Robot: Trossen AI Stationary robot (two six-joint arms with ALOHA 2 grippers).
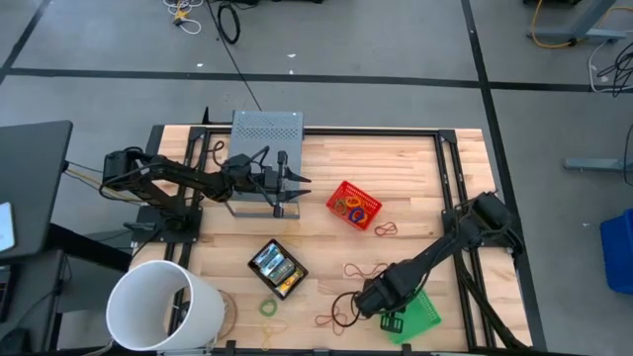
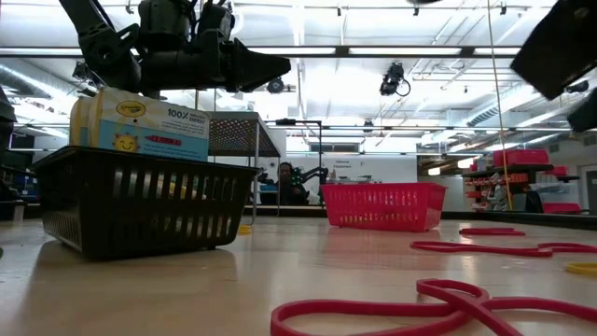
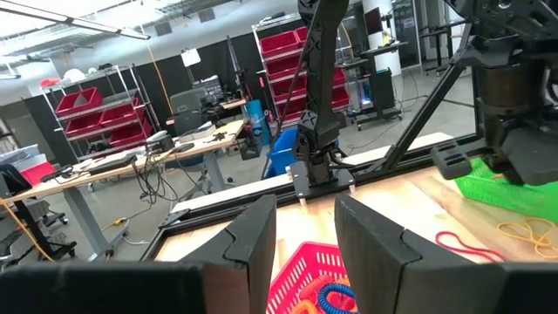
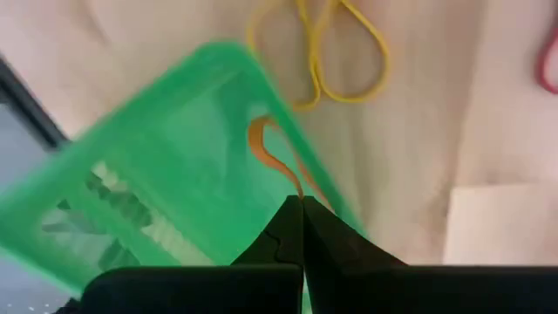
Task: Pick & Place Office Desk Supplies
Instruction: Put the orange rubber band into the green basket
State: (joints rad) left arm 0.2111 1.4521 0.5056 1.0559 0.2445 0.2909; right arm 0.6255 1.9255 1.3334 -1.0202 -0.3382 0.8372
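You see a pale, smooth wooden tabletop (image 1: pixel 415 168), slatted plastic baskets in red (image 1: pixel 353 205) and green (image 1: pixel 420 314), and a perforated grey metal box (image 1: pixel 265 128).

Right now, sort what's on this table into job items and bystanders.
Job items:
- crayon boxes in the black basket
- rubber bands in the red basket
- loose rubber bands on the wood
- orange band pinched by the right end effector over the green basket

Bystanders:
- white bucket
- grey perforated stand
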